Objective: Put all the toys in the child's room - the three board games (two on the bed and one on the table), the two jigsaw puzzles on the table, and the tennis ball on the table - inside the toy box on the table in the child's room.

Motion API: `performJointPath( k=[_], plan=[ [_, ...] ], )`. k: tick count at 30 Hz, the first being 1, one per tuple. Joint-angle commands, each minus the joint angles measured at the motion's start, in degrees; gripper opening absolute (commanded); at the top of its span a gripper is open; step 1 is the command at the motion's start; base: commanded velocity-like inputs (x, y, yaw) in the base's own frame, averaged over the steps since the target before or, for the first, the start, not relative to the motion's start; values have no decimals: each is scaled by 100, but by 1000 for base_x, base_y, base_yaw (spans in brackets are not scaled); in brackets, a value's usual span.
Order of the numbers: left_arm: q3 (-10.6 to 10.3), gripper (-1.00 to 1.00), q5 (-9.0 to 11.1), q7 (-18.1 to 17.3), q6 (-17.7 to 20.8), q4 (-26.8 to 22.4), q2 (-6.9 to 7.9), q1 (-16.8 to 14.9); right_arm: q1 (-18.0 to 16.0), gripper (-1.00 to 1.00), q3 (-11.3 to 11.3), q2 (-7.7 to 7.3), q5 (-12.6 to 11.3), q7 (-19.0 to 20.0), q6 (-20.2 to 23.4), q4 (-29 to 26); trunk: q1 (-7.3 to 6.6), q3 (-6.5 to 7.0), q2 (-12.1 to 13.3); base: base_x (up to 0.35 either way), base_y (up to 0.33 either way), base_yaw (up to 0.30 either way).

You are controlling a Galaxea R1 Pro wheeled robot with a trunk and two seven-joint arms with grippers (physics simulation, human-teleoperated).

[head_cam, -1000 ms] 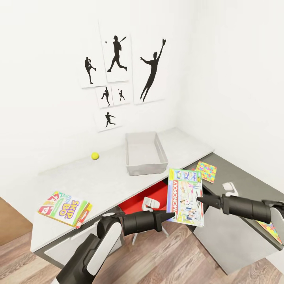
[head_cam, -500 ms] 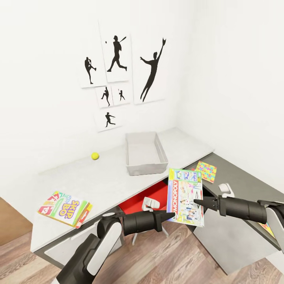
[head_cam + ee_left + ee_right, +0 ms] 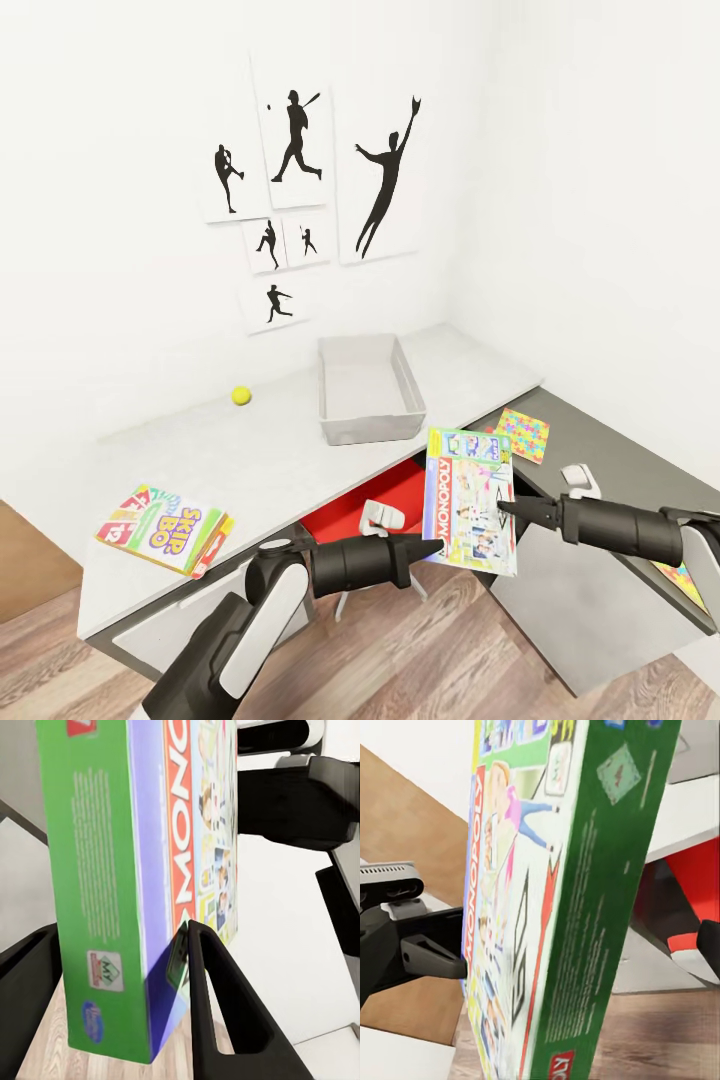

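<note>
My left gripper (image 3: pixel 437 545) is shut on the lower corner of a Monopoly board game (image 3: pixel 470 500), holding it upright in the air in front of the table (image 3: pixel 270 455). In the left wrist view its fingers (image 3: pixel 214 1012) clamp both faces of the box (image 3: pixel 105 885). My right gripper (image 3: pixel 503 508) is at the box's right edge, open; one finger (image 3: pixel 709 945) stands apart from the green side (image 3: pixel 600 907). The toy box (image 3: pixel 368 425) sits at the back of the table. A tennis ball (image 3: pixel 240 396) and a Skip-Bo board game (image 3: pixel 165 528) lie to its left. One jigsaw puzzle (image 3: pixel 523 433) lies on the lower dark section, and another (image 3: pixel 684 582) shows behind my right arm.
A red chair (image 3: pixel 365 505) stands under the table between my arms. The table meets the white walls in a corner at the back right. Baseball silhouette posters (image 3: pixel 300 180) hang above it. Wooden floor (image 3: pixel 420 660) lies below.
My right gripper nudged left toward the Monopoly box, then eased back a little. The box and my left gripper have stayed where they were.
</note>
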Motion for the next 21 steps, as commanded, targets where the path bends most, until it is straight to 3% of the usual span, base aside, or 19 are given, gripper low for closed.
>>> performJointPath(
  k=[1,7,21],
  plan=[
    [3,-100,32,7,40,-2,-2,-5,-5,100,-5,-1,10,24,22,1,3,-11,-12,0,0,0],
    [-3,-100,39,2,47,1,-3,4,-8,100,-323,9,12,12,22,186,3,-11,-12,0,0,0],
    [-5,-100,38,-111,51,2,-13,12,-8,100,-390,156,20,-5,22,227,3,-11,-12,0,0,0]
  ],
)
